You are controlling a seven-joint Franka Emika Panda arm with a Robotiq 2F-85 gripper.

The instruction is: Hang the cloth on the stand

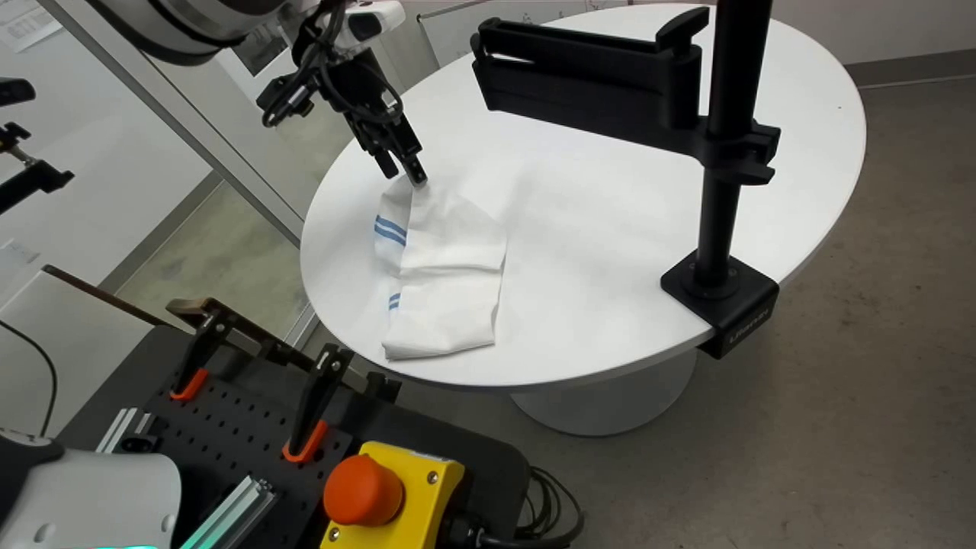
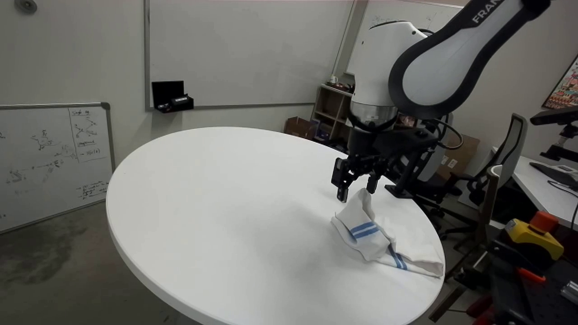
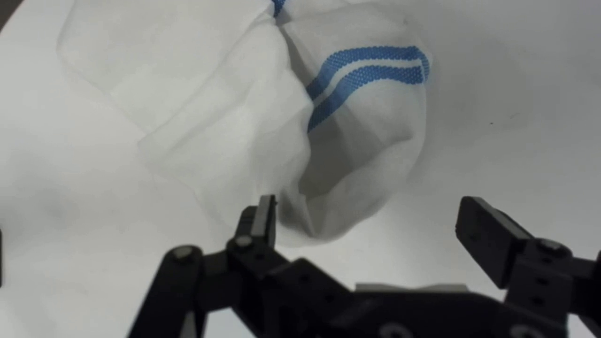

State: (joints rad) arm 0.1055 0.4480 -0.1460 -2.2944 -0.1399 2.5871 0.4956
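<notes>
With the jaws wide apart and holding nothing, we should center the gripper (image 3: pixel 367 206) on the raised cloth (image 1: pixel 450 290) fold, inside the edge of the table (image 1: pixel 602 229), before closing.

Cloth (image 1: pixel 454 286) on table (image 1: pixel 602 221), tool (image 1: pixel 404 175) at cloth's end; in an exterior view, stand (image 1: pixel 719 217) right of cloth.

Arm (image 2: pixel 442 67) slanting downward to wrist (image 2: pixel 379 67); tool (image 3: pixel 367 206) pointing down, fingers (image 3: pixel 490 241) spread wide apart.
</notes>
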